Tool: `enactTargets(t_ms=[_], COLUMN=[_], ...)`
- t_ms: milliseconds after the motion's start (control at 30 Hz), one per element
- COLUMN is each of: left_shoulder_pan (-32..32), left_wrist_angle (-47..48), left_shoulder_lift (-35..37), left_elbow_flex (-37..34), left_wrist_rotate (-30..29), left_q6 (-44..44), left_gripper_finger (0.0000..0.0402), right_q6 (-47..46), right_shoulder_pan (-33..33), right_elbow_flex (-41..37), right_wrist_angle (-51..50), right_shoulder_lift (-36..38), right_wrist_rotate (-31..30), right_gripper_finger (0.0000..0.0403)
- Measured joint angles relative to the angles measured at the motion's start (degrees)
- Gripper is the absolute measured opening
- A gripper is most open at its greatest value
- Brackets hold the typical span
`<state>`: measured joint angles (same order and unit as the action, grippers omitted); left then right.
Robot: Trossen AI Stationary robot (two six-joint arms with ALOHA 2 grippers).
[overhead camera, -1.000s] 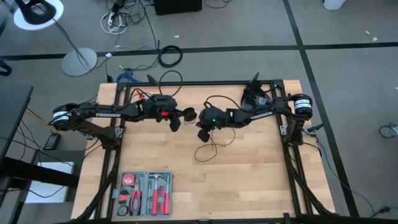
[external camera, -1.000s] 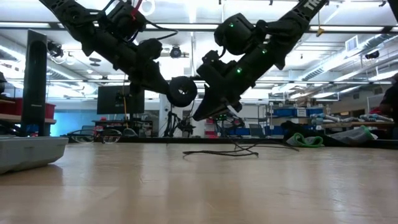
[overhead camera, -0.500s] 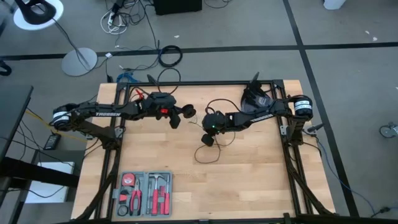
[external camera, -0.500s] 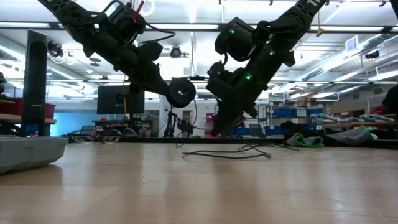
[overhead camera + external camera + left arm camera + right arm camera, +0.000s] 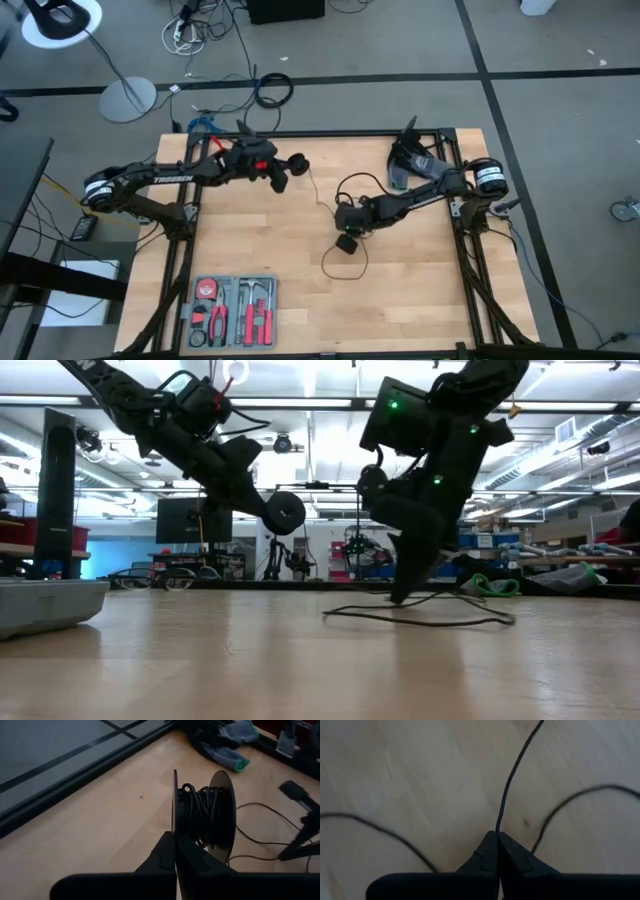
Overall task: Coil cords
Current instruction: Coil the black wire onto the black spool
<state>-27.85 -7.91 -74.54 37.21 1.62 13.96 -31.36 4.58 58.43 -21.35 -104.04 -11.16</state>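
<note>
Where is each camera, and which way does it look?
High: above, looking down; table, both arms.
Low: table height, looking across; both arms, spool.
Left wrist: on the left arm; left gripper shut on spool.
Right wrist: on the right arm; right gripper shut on cord.
Shared: high and low show cord.

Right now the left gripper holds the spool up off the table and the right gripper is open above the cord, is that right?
Not quite. The right gripper is not open: the right wrist view shows its fingers shut on the cord, low at the table. The rest stands: the left gripper holds the spool up off the table.
</note>
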Motion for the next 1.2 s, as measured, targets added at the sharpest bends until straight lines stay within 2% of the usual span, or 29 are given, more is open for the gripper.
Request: enactTargets(t_ms=[300, 600, 900, 1067, 1200], left_shoulder_pan=[-1.37, -1.28, -1.26, -1.26, -1.26], left_wrist_angle=[0.09, 0.30, 2.41, 2.21, 1.62], left_shoulder_lift=[-0.02, -0.02, -0.02, -0.02, -0.02], left_elbow_flex=[0.00, 0.00, 0.00, 0.00, 0.00], left_wrist_rotate=[0.05, 1.54, 1.56, 1.54, 1.51], left_q6=[0.02, 0.22, 0.14, -0.07, -0.09], left_gripper_finger=[0.0000, 0.0000, 0.0000, 0.0000, 0.0000], right_q6=[-3.55, -3.16, -5.19, -6.57, -6.13], right_shoulder_pan=[2.58, 3.87, 5.45, 5.47, 5.31], right_elbow_flex=[-0.04, -0.09, -0.11, -0.04, -0.04], right_wrist_angle=[-3.77, 1.09, 6.68, 12.47, 11.94], right_shoulder_lift=[0.84, 0.84, 1.17, 2.38, 3.87], right_wrist_rotate=[-1.19, -9.86, -14.47, -12.31, -9.57], right_gripper_finger=[0.0008, 0.0068, 0.0112, 0.0103, 0.0090])
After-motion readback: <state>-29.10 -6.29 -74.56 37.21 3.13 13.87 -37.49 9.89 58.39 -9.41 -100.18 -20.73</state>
